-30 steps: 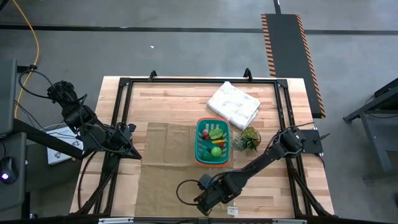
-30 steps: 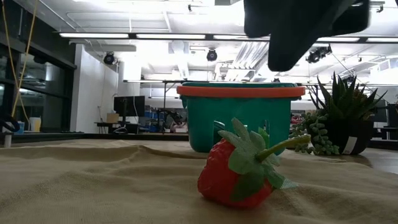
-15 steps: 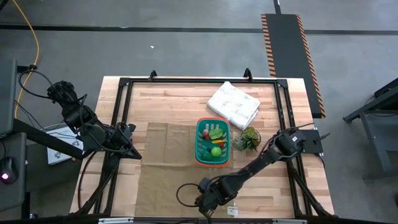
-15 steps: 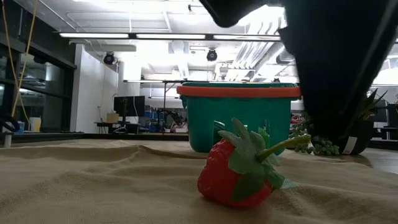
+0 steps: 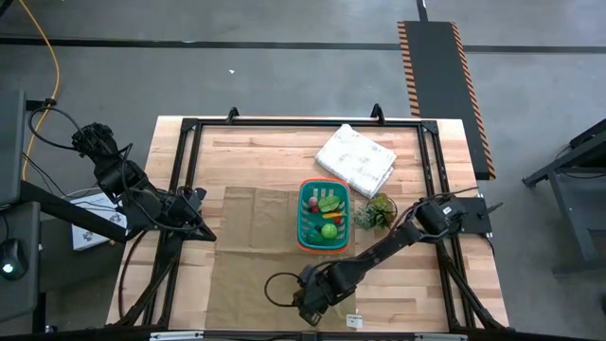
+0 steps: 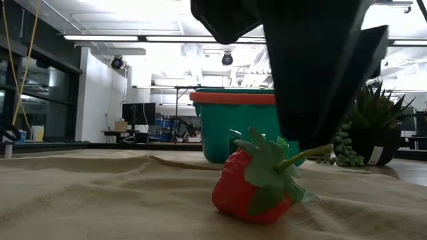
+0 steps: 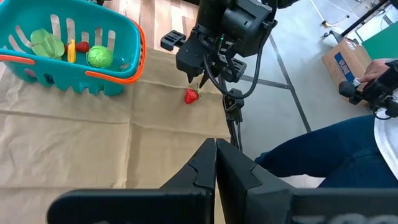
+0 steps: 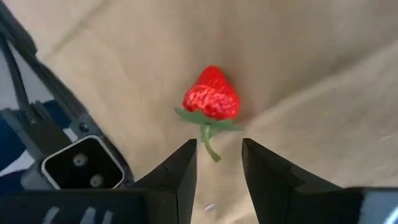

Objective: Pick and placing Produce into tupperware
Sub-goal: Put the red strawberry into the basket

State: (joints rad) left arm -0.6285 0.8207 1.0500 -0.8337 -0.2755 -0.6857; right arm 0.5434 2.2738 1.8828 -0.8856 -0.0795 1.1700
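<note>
A red toy strawberry (image 8: pixel 211 99) with a green leafy cap and stem lies on its side on the tan cloth near the table's near edge, also in the low view (image 6: pixel 257 187) and the left wrist view (image 7: pixel 191 96). My right gripper (image 8: pixel 219 146) hangs open just above it, one finger on each side of the stem, touching nothing that I can see. The teal basket (image 5: pixel 301 218) stands mid-table and holds green leafy and round pieces, red berries and a yellow-orange piece. My left gripper (image 7: pixel 216 144) waits shut at the table's left side.
A white rumpled cloth bundle (image 5: pixel 356 158) lies beyond the basket, and a spiky potted plant (image 5: pixel 379 213) stands at the basket's right. The tan cloth (image 5: pixel 251 242) covers the near middle. Black frame rails run along the table's edges. A person (image 7: pixel 373 81) sits beyond the near edge.
My right gripper has come down over the strawberry. The strawberry has stayed where it was.
</note>
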